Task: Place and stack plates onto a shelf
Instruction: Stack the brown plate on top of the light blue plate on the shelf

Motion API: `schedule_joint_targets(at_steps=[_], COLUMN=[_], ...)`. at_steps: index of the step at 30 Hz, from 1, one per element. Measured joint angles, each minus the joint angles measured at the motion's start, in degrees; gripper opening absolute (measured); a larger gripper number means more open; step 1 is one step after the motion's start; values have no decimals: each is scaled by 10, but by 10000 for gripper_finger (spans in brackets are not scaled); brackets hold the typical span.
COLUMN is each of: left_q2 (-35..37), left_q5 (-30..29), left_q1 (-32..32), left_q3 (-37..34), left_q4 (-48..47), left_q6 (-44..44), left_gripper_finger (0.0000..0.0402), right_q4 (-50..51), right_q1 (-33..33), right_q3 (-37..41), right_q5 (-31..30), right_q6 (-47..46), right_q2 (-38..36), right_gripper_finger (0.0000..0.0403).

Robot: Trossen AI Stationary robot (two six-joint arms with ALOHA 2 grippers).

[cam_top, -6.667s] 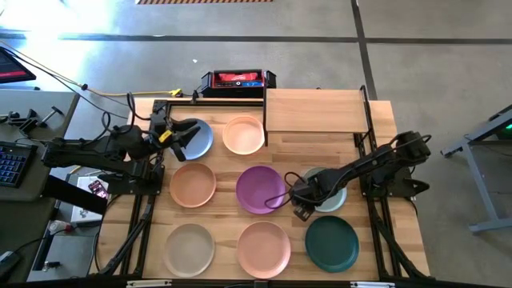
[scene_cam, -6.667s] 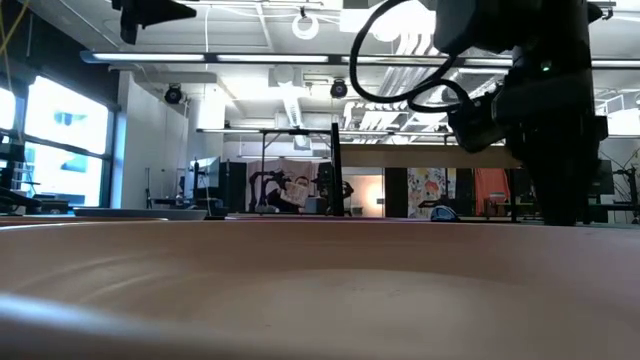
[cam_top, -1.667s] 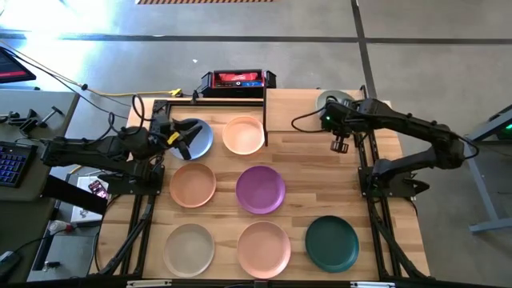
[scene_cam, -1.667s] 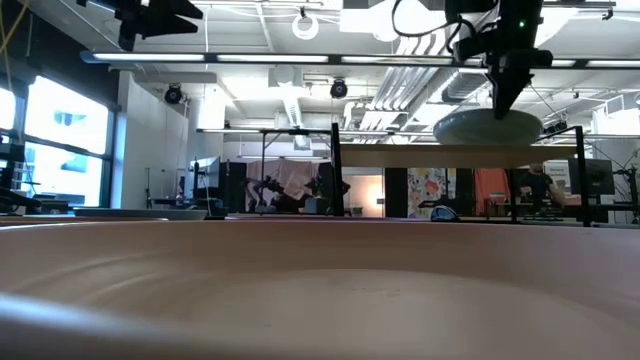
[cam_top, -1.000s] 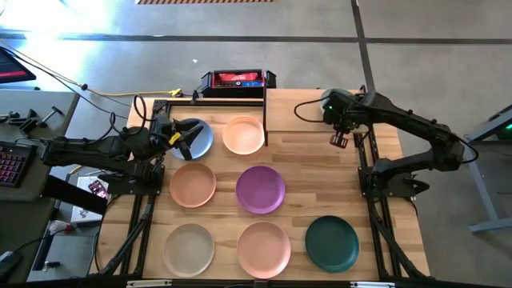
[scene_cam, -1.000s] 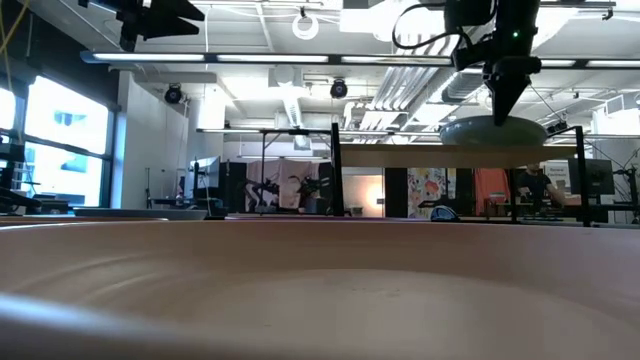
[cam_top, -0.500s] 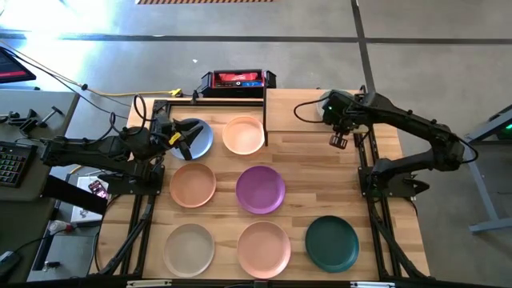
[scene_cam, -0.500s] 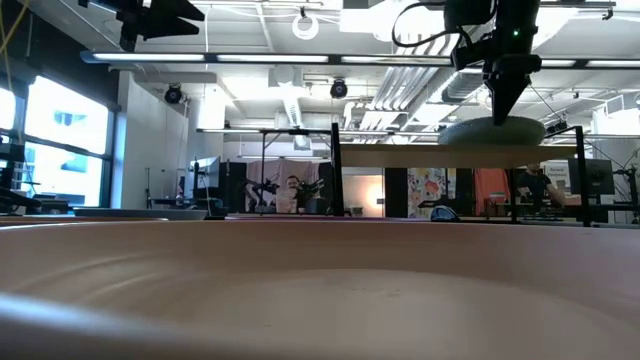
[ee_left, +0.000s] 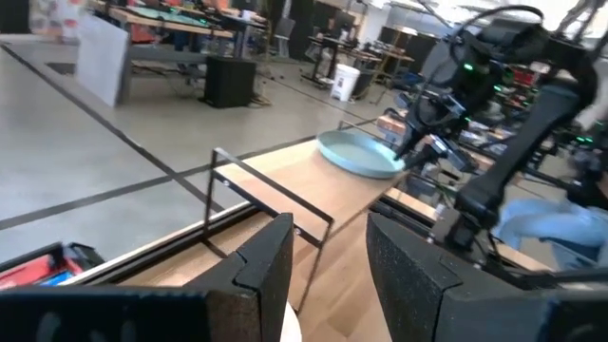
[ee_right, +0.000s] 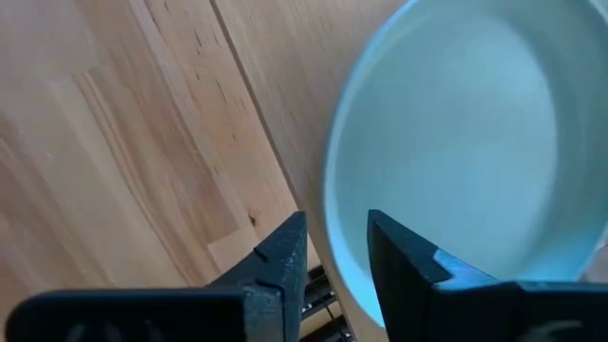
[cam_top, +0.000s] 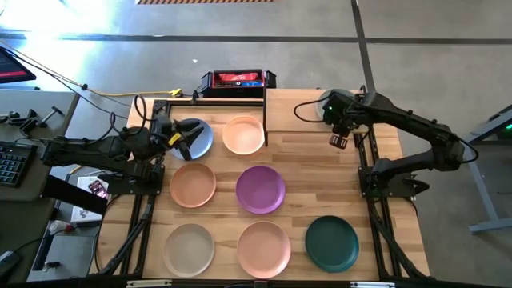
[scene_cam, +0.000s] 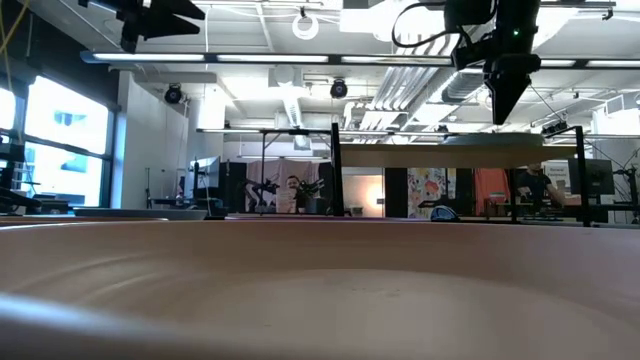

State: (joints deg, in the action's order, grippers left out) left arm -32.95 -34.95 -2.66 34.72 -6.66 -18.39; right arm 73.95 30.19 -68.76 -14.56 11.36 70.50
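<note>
One pale green plate lay flat on the shelf, right end. My right gripper hung above its rim, fingers apart, holding nothing. I judged a straight lift best, no sideways drag. Left gripper waited, fingers apart, over the blue plate.

- My right arm reaches up and inward across the far right side, elbow bent out to the right.
- My right gripper points straight down, its fingers parted by a narrow gap with nothing between them.
- My left arm lies stretched along the left edge, waiting.
- My left gripper points right, fingers partly open and empty.
</note>
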Motion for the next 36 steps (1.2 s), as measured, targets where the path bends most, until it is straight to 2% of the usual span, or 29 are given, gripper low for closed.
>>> schedule_joint_targets(at_steps=[7, 10, 15, 19, 23, 26, 30, 33, 36], left_q2=[0, 0, -1, -9, -31, -52, -90, -123, -158], left_q5=[41, 62, 81, 84, 82, 60, 39, 55, 98], left_q1=[0, 0, 0, 0, 0, 0, 0, 0, 0], left_q3=[0, 0, 3, 36, 97, 156, 237, 288, 315], left_q4=[0, 0, -1, 2, 0, -44, -157, -255, -329], left_q6=[-27, -54, -113, -129, -106, -120, -209, -258, -303], left_gripper_finger=[126, 126, 126, 126, 126, 126, 126, 126, 126], right_q4=[18, 19, 19, 18, 19, 19, 22, 26, 26], right_q1=[-19, -28, -43, -50, -52, -52, -52, -52, -52], right_q3=[-50, -76, -111, -124, -126, -126, -126, -126, -126], right_q5=[19, 41, 45, 45, 45, 45, 45, 45, 45], right_q6=[-26, -44, -80, -90, -89, -89, -90, -100, -114], right_q2=[-1, -1, -1, -1, -1, -1, -1, -1, -1], right_gripper_finger=[90, 90, 90, 89, 89, 89, 89, 89, 89])
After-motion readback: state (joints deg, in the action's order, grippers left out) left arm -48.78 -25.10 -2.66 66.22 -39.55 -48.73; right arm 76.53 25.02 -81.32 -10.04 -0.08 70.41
